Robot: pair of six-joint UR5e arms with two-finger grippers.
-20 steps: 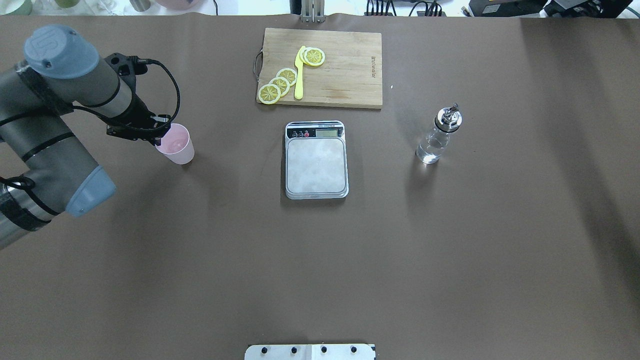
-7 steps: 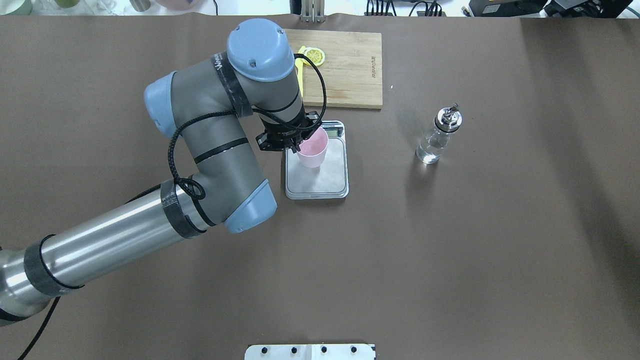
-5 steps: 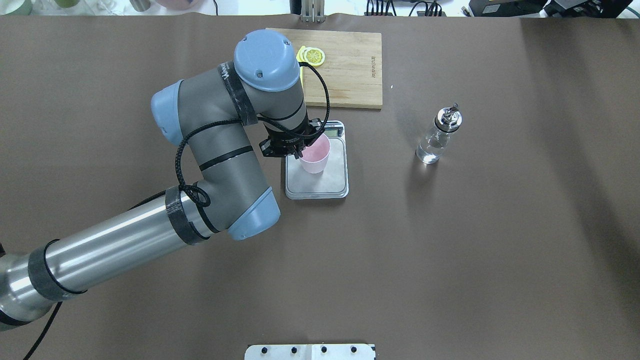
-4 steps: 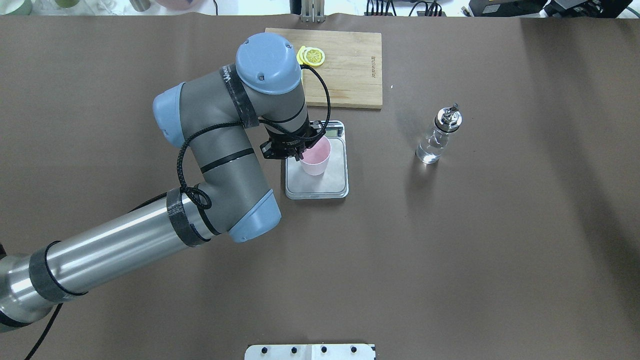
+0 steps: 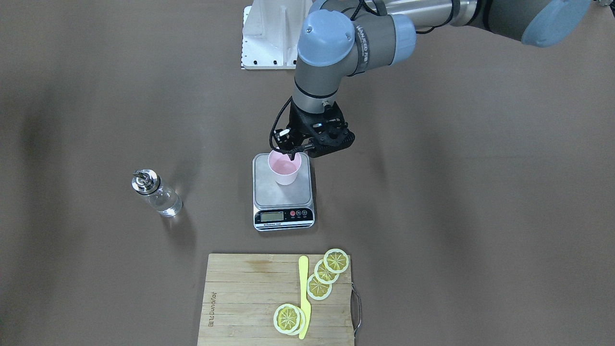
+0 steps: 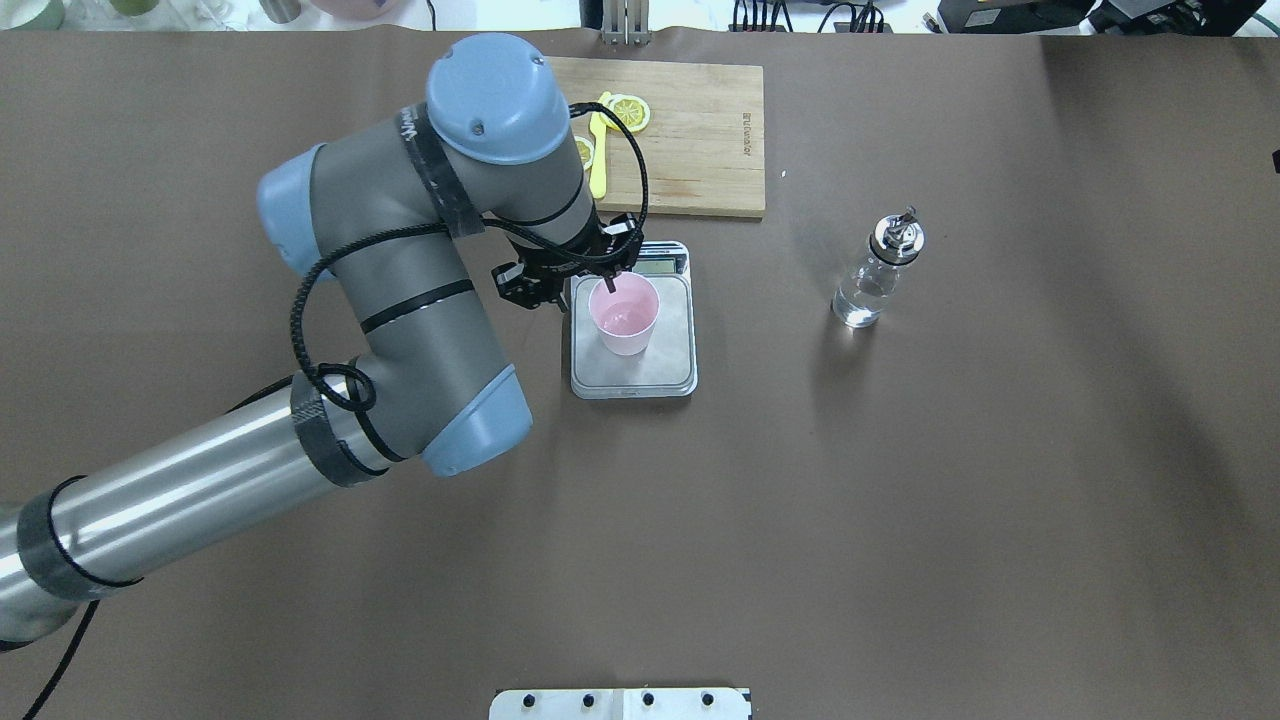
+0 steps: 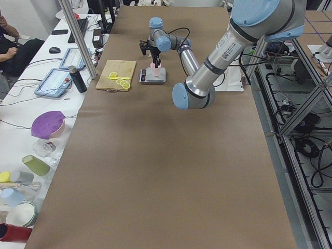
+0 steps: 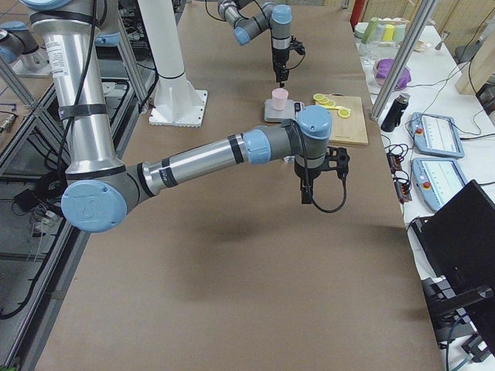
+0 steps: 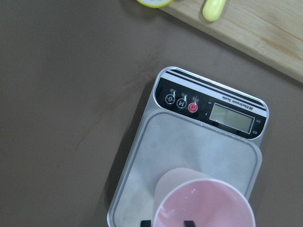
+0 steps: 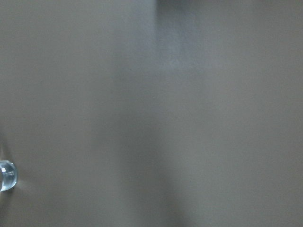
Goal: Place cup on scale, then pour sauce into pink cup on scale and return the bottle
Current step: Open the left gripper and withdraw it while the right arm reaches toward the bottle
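The pale pink cup (image 6: 625,315) stands upright on the steel platform of the scale (image 6: 665,352). My left gripper (image 6: 605,285) hovers just over the cup's rim (image 5: 285,168), clear of it. In the left wrist view its two fingertips (image 9: 145,222) stand apart on either side of the rim, so it is open and empty. The glass bottle (image 6: 875,275) with clear sauce and a metal spout stands alone, right of the scale. My right gripper (image 8: 307,197) hangs above the table in the exterior right view; I cannot tell if it is open.
A wooden cutting board (image 6: 700,150) with lemon slices (image 5: 326,274) and a yellow knife (image 5: 303,288) lies just beyond the scale. The left arm's elbow (image 6: 460,420) hangs over the table left of the scale. The bottle's base shows at the right wrist view's left edge (image 10: 5,175).
My left arm carried the cup from the table's left side onto the scale. Since half a second ago it has let go of the rim and drawn back and up.
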